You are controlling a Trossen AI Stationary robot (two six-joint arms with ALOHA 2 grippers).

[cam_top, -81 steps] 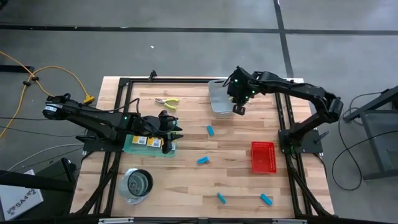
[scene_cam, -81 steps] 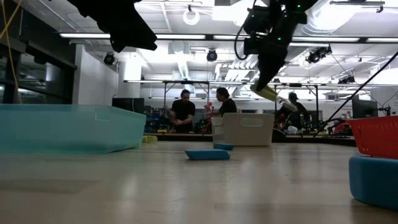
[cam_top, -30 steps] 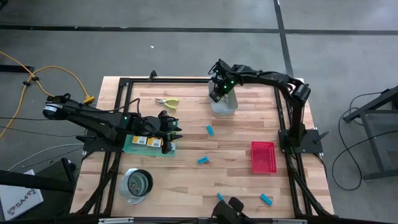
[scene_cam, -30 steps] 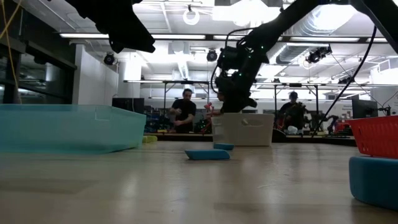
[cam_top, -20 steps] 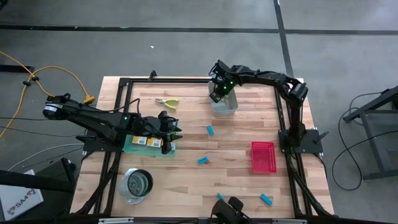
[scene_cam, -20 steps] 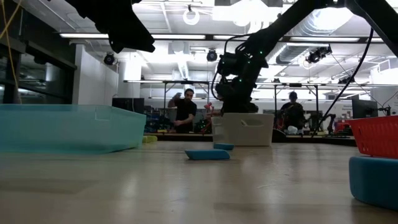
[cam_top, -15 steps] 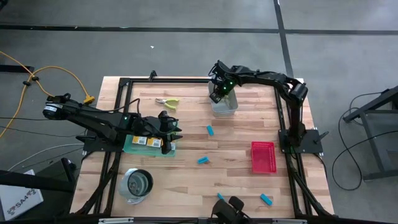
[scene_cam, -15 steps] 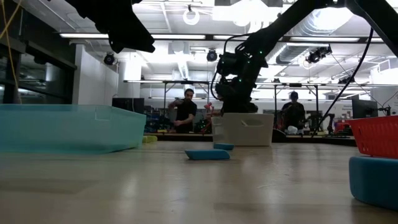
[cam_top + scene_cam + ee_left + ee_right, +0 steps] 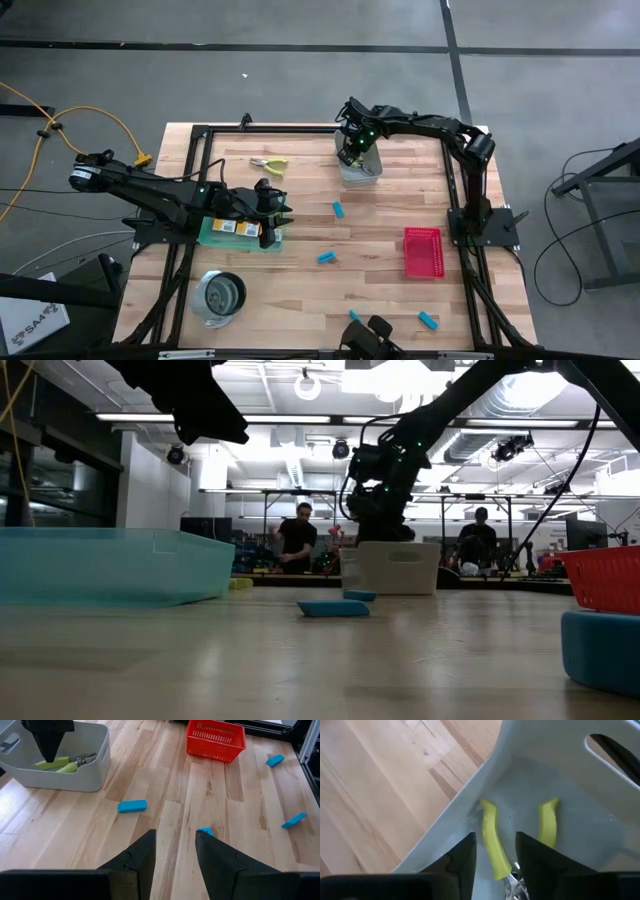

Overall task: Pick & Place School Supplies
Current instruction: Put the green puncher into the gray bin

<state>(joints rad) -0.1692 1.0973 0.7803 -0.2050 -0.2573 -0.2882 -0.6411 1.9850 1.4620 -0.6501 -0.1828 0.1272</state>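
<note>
Right gripper is down in the grey bin, fingers apart over the pliers (released); left gripper waits, open.

Floor: grey concrete, dark seams
Ceiling: bright strip lights, exposed ducts
Background: workbenches, seated people

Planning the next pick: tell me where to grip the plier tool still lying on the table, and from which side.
Take the plier tool across its two yellow-green handles, coming straight down from above. It lies flat on bare wood, clear of other items, and the handles are its thickest part. The left gripper is nearer, likely the better choice.
</note>
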